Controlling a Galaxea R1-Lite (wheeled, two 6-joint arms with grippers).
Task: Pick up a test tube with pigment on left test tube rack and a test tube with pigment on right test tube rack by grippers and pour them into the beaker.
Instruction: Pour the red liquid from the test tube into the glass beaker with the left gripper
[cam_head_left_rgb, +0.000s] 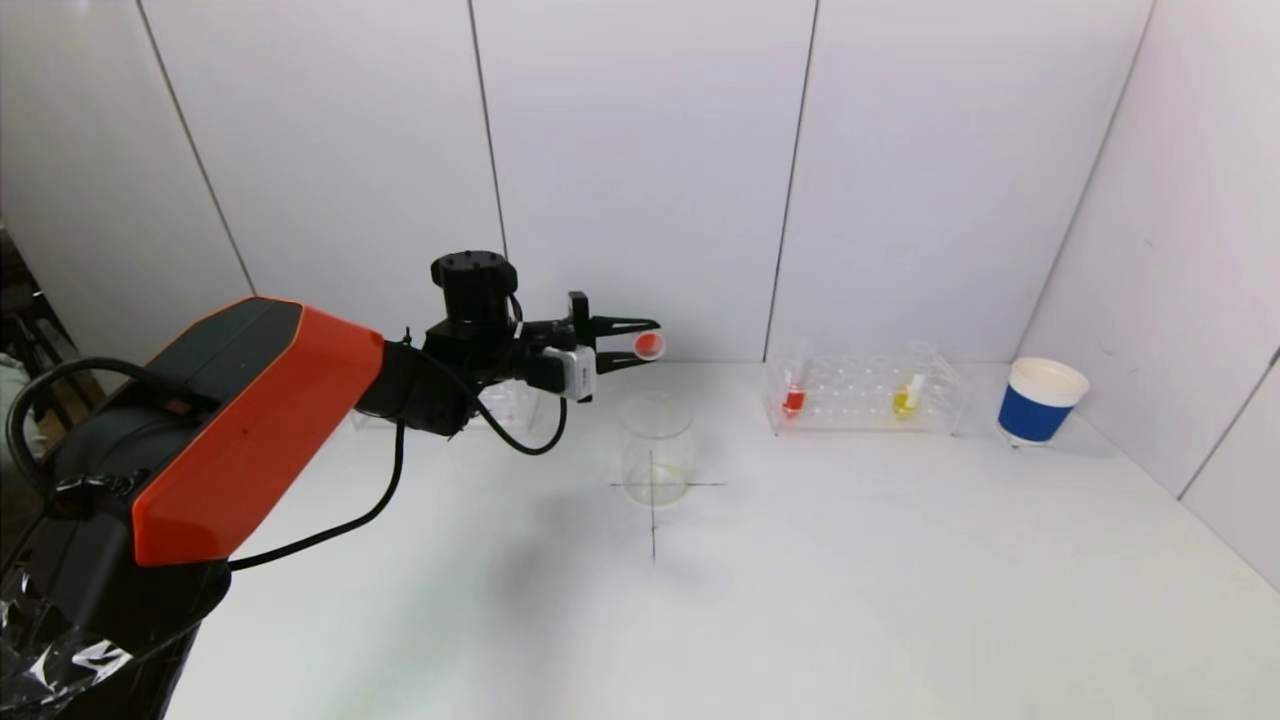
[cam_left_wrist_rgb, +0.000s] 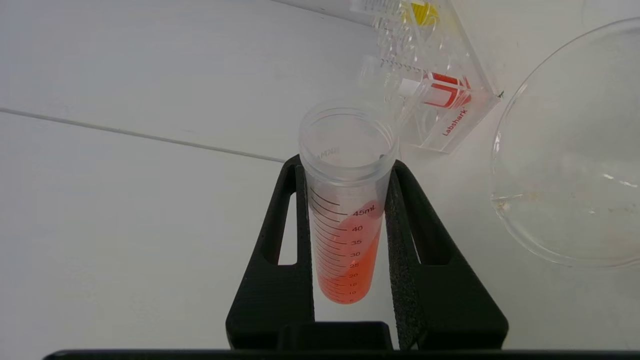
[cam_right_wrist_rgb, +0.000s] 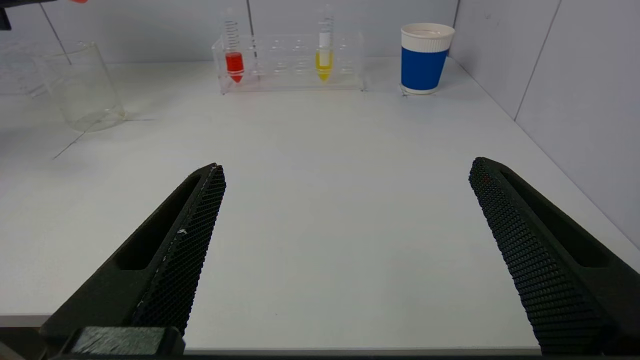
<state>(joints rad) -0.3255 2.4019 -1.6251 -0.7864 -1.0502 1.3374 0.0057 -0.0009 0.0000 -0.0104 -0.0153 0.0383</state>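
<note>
My left gripper (cam_head_left_rgb: 645, 342) is shut on a test tube with red pigment (cam_head_left_rgb: 650, 346), held on its side in the air just above and left of the glass beaker (cam_head_left_rgb: 657, 452). In the left wrist view the tube (cam_left_wrist_rgb: 347, 235) sits between the black fingers (cam_left_wrist_rgb: 287, 240), its open mouth tilted toward the camera, with the beaker (cam_left_wrist_rgb: 570, 150) beside it. The right rack (cam_head_left_rgb: 865, 395) holds a red tube (cam_head_left_rgb: 794, 398) and a yellow tube (cam_head_left_rgb: 906, 398). My right gripper (cam_right_wrist_rgb: 347, 170) is open and empty, well above the table's near side and out of the head view.
A blue and white paper cup (cam_head_left_rgb: 1040, 400) stands right of the right rack. The clear left rack (cam_head_left_rgb: 510, 405) is mostly hidden behind my left arm. White walls close the back and the right side. A black cross marks the table under the beaker.
</note>
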